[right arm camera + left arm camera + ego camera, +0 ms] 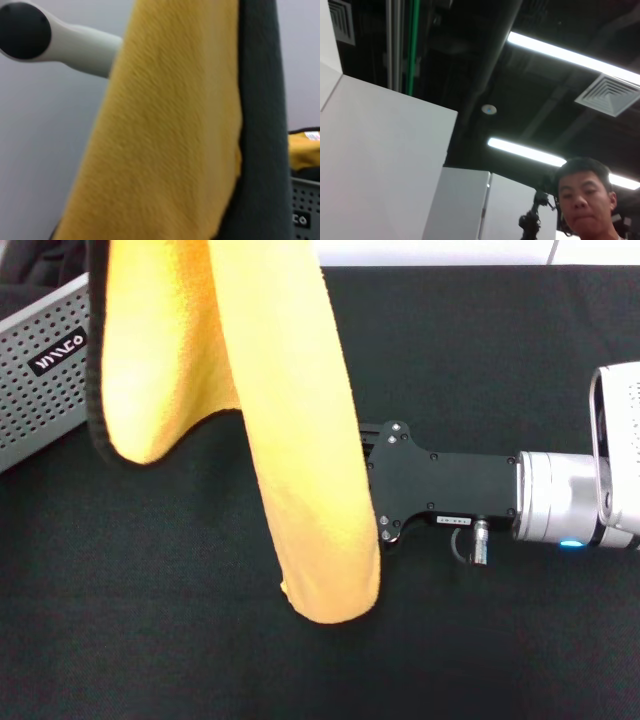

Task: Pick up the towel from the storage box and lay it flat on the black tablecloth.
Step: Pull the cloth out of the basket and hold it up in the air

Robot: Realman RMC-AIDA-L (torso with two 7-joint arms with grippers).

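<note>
The towel (300,460) hangs in 2 folds above the black tablecloth (150,620), out of the storage box (45,380) (far left). The right gripper (375,485) reaches in behind it; whether its jaws are open cannot be told.
</note>
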